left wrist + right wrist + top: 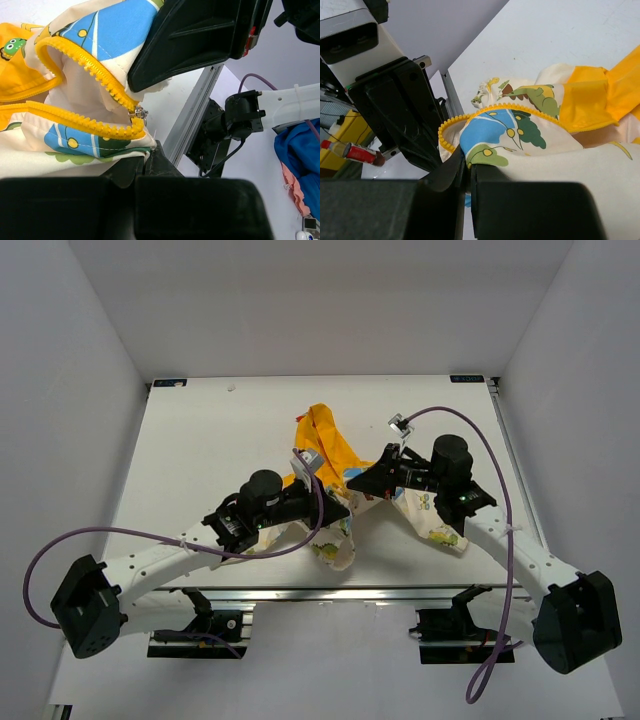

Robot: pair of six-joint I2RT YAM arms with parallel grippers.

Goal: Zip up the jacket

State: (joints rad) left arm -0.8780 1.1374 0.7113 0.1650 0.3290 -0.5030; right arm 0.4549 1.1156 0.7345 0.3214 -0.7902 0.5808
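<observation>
The jacket (335, 540) lies bunched in the middle of the table, its yellow-orange hood (325, 445) toward the back. Both grippers meet over its front edge. My left gripper (142, 159) is shut on the cream printed hem just below the zipper. The yellow zipper teeth (95, 70) run in two open rows that meet at the small metal slider (138, 114). My right gripper (469, 167) is shut on a fold of the jacket (520, 135) beside a curved stretch of zipper teeth (449, 129). In the top view the left gripper (340, 508) and right gripper (358, 485) almost touch.
An aluminium rail (330, 595) runs along the table's near edge. White walls close in the table's left, right and back sides. Purple cables (500, 490) loop from both arms. A blue cloth (300, 150) lies on the white surface beyond the rail.
</observation>
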